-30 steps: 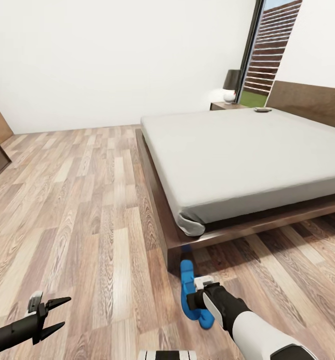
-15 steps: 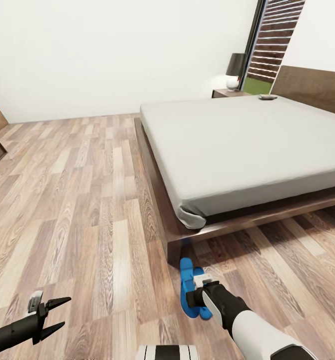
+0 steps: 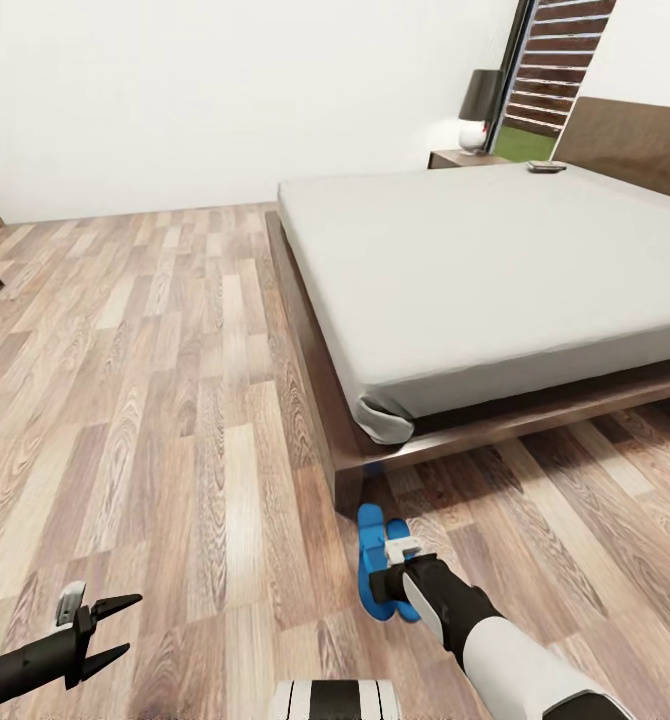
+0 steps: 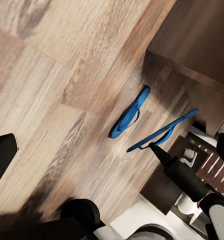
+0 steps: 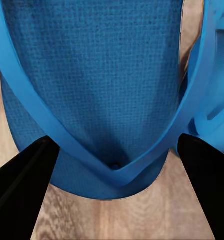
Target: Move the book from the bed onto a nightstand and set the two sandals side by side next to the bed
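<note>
Wood-plank floor [image 3: 155,400] runs across the bedroom up to plain white walls, and the bed [image 3: 495,270] with its off-white mattress takes up the far right. Beyond its far corner a nightstand [image 3: 465,158] carries a lamp [image 3: 478,105], and a small dark flat object, probably the book [image 3: 546,167], lies on the mattress near the headboard, so that part of the task looks undone. Down by the bed's near corner are the two sandals [image 3: 378,570], bright blue and close together, one on the floor and the other held up by the right claw; the left wrist view shows one sandal [image 4: 129,112] lying flat and the other sandal [image 4: 164,131] tilted up on its edge at the tip of the right arm. The right claw [image 3: 387,585] hangs right over them with its fingers to either side of a sole, holding that sandal by its strap, likely to straighten the pair. The left claw [image 3: 103,625] idles low and well apart, parted and empty.
</note>
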`<state>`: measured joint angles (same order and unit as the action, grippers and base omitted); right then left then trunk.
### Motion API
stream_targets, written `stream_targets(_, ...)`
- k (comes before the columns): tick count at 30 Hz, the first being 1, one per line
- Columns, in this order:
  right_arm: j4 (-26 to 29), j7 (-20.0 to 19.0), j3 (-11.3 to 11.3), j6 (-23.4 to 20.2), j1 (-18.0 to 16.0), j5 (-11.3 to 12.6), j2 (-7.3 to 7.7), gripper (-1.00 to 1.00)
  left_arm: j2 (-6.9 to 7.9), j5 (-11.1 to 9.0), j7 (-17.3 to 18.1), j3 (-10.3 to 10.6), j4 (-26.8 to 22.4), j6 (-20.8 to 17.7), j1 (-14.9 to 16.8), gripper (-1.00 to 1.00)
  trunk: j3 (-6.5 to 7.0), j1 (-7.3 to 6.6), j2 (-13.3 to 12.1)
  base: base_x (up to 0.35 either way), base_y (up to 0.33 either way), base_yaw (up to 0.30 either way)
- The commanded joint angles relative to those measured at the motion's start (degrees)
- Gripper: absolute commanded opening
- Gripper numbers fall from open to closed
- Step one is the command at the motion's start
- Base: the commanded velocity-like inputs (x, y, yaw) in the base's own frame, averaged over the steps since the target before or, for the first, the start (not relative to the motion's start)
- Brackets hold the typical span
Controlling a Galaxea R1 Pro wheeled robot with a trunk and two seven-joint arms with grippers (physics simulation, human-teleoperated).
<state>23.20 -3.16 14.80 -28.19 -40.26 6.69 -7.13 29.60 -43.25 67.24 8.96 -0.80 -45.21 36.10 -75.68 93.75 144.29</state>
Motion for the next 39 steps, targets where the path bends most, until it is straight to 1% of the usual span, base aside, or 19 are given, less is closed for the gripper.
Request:
stream_targets(1, 0.16, 0.17, 0.40, -0.27, -0.02, 0.58, 0.05, -1.00, 0.02, -0.44, 0.21, 0.44, 0.01, -0.41, 0.03, 1.00, -0.27, 0.01, 0.03, 0.000, 0.000, 0.000)
stream_targets(9, 0.47, 0.32, 0.40, -0.29, 0.12, 0.53, 0.01, -1.00, 0.02, -0.44, 0.19, 0.44, 0.01, -0.41, 0.03, 1.00, -2.04, 0.22, 0.14, 0.000, 0.000, 0.000)
stream_targets(20, 0.60, 1.08, 0.40, -0.39, 0.07, 0.52, 0.01, -1.00, -0.06, -0.52, 0.21, 0.44, 0.01, -0.41, 0.03, 1.00, -2.04, 0.22, 0.14, 0.000, 0.000, 0.000)
stream_targets(25, 0.61, 1.19, 0.40, -1.20, 0.02, 0.52, 0.01, -1.00, -0.07, -0.52, 0.23, 0.44, 0.01, -0.41, 0.03, 1.00, -2.04, 0.22, 0.14, 0.000, 0.000, 0.000)
stream_targets(39, 0.61, 1.23, 0.40, -1.87, 0.01, 0.52, 0.01, -1.00, -0.07, -0.37, 0.17, 0.44, 0.00, -0.41, 0.03, 1.00, -5.14, 0.58, 0.33, 0.000, 0.000, 0.000)
